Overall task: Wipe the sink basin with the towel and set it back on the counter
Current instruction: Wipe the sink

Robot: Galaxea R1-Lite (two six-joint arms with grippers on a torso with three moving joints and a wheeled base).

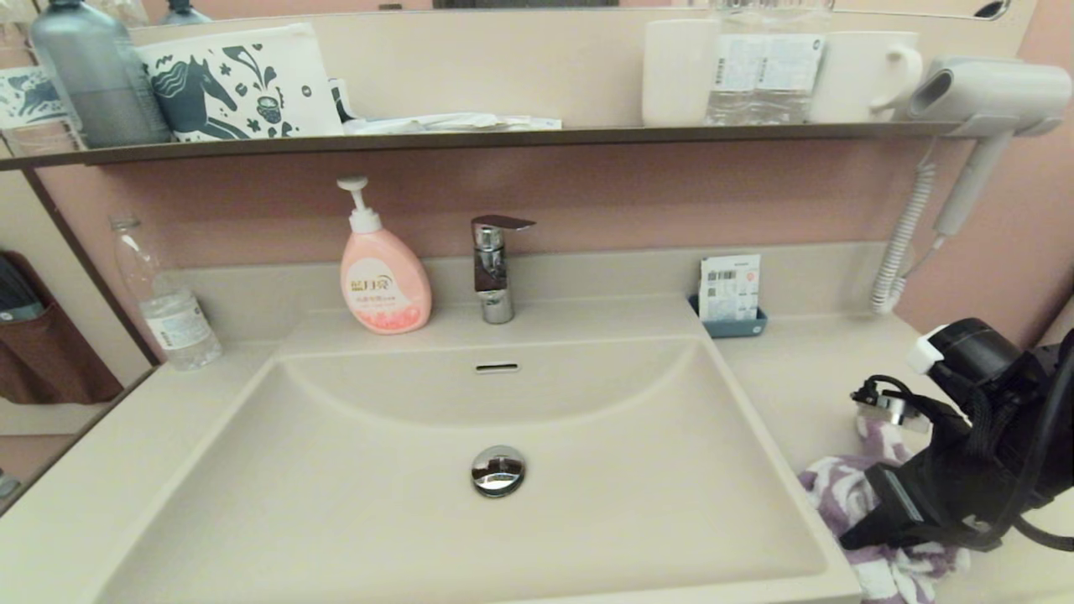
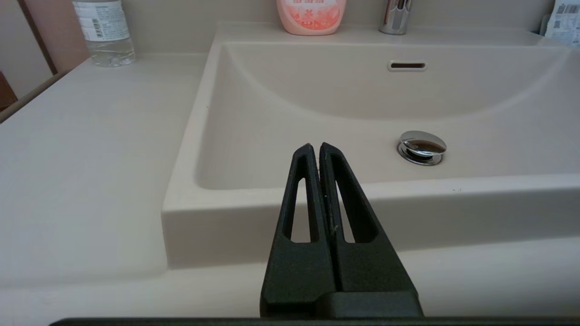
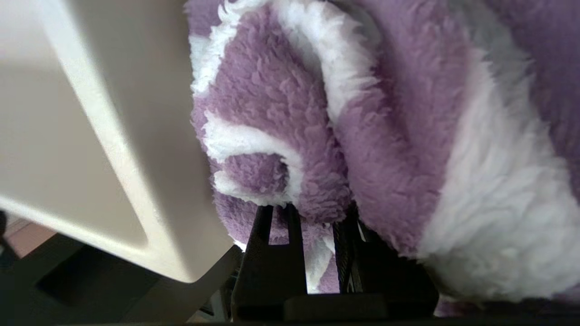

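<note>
While the towel (image 1: 847, 495) lies on the counter (image 1: 797, 394) (right of the sink basin (image 1: 352, 503)), we see the right gripper (image 3: 312, 210) clasping a fold, the left gripper (image 2: 316, 149) clenched, empty.

The sink basin (image 1: 352, 503) lies open, only the drain plug (image 1: 497, 470) on its floor. A soap bottle (image 1: 383, 281) and tap (image 1: 495, 268) line the back ledge; a water bottle (image 1: 168, 310) stands on the left counter (image 1: 92, 478).

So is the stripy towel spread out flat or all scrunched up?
Scrunched up: the towel lies in bunched folds on the counter, by the right gripper.
</note>
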